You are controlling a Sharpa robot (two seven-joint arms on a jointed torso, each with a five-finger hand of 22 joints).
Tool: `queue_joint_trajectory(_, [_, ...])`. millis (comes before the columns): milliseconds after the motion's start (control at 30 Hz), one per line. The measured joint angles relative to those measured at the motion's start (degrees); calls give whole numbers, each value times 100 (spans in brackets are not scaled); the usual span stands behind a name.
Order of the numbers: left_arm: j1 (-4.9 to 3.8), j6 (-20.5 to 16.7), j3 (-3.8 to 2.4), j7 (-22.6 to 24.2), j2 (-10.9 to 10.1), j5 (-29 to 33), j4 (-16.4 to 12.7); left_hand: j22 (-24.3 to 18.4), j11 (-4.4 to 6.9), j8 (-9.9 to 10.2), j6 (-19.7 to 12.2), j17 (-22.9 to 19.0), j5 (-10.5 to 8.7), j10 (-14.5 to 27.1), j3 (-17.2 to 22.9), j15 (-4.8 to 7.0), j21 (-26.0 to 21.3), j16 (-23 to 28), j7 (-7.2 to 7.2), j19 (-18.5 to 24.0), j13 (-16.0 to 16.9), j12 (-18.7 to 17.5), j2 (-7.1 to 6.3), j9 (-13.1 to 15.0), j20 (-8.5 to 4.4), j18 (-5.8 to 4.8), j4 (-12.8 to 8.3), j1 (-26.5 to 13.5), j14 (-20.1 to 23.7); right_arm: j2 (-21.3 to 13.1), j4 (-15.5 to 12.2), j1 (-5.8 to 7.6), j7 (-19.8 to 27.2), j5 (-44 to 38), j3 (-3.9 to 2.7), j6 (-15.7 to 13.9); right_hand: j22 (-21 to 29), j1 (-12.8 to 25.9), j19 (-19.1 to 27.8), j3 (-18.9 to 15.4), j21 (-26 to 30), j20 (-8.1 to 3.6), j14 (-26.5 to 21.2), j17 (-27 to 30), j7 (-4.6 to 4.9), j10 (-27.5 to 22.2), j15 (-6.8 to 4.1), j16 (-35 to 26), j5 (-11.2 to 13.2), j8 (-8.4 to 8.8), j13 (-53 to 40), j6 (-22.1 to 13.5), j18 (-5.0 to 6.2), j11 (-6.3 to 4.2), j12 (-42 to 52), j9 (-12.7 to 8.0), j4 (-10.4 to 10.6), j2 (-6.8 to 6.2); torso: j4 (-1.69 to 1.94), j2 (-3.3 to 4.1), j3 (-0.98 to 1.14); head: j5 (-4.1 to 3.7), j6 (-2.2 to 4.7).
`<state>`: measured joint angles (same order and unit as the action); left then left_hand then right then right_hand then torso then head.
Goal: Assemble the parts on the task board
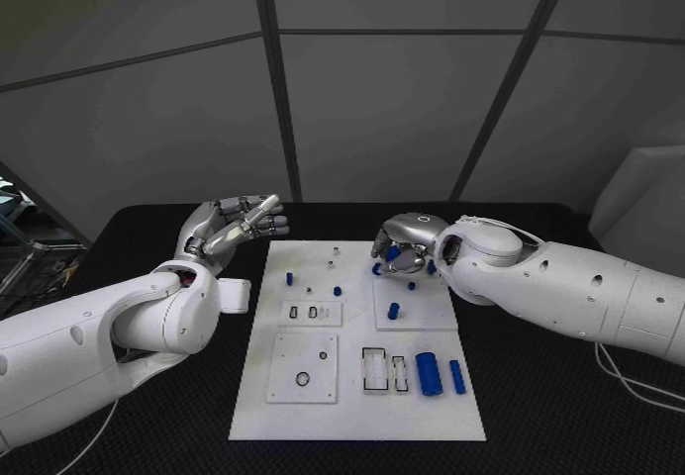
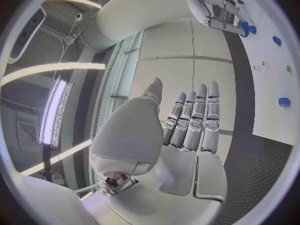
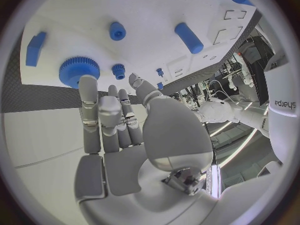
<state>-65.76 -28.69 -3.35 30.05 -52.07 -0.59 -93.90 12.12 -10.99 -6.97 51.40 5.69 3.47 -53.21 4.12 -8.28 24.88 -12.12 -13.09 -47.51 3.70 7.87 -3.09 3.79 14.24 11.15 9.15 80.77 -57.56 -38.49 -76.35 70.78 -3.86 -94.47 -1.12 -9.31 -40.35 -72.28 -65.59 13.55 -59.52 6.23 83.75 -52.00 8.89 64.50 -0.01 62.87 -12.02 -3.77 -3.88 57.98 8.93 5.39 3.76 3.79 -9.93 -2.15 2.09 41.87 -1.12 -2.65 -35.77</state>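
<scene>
Fingers of your right hand (image 1: 404,247) hang spread and empty over the task board (image 1: 357,396) near a blue gear (image 3: 79,70), while your left hand (image 1: 229,230) hovers open, holding nothing.

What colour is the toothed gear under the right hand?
Blue. The gear shows best in the right wrist view, just beyond the right hand.

a black table (image 1: 143,228) with a finely textured top carries the white task board (image 1: 357,406) at its middle. your left wrist hovers just beside the board's left edge.
</scene>
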Motion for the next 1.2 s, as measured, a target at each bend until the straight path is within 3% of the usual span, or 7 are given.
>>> queue_joint_trajectory(400, [-1, 49, -1, -26, -14, 0, -27, 5, 0, 3, 0, 0, 0, 0, -16, 0, 0, 0, 0, 0, 0, 0, 0, 0, 0, 0, -16, 0, 0, 113, 98, 1, -140, -257, -1, 143, -589, -64, -222, 213, -458, -20, 0, -595, -18, 215, 0, 544, 0, 0, -13, -14, -7, -47, 39, 6, 108, 43, 2, 35, 17, 26, 1])
queue_joint_trajectory(467, [-1, 54, -1, -30, -14, 0, -27, 5, -4, 23, 0, -1, 0, 3, -16, 0, 0, 3, 0, 0, 0, -1, 0, 0, 0, 0, -16, 0, 0, 127, 113, 1, -152, -276, -1, 164, -681, -64, -222, 273, -528, -20, 0, -676, -38, 261, 0, 624, 28, 0, -17, 6, -96, -51, 39, 8, 127, 43, 1, 41, 19, 50, -13])
queue_joint_trajectory(600, [-1, 63, -1, -38, -14, 0, -23, 5, -22, 23, 0, -1, 0, 25, -16, 0, 0, 25, 0, 0, 1, -23, 0, 0, 0, 0, -16, 0, 0, 171, 147, 1, -168, -304, -1, 213, -764, -64, -222, 377, -581, -20, 0, -752, -21, 314, 0, 685, 38, 0, -19, 26, -95, -58, 39, 7, 145, 44, -2, 52, 25, 79, -31])
queue_joint_trajectory(1200, [-1, 110, -2, -76, -16, 0, -14, 13, -42, 50, 0, -1, 1, 47, -8, 0, 22, 48, 0, 1, 1, -45, 31, 1, 0, 0, -55, 30, 0, 333, 294, 9, -190, -344, -3, 408, -966, -108, -242, 713, -775, -40, 0, -1021, -19, 484, 0, 948, 38, 0, -17, 148, -94, -71, 39, 9, 228, -1, 5, 77, 33, 55, -74])
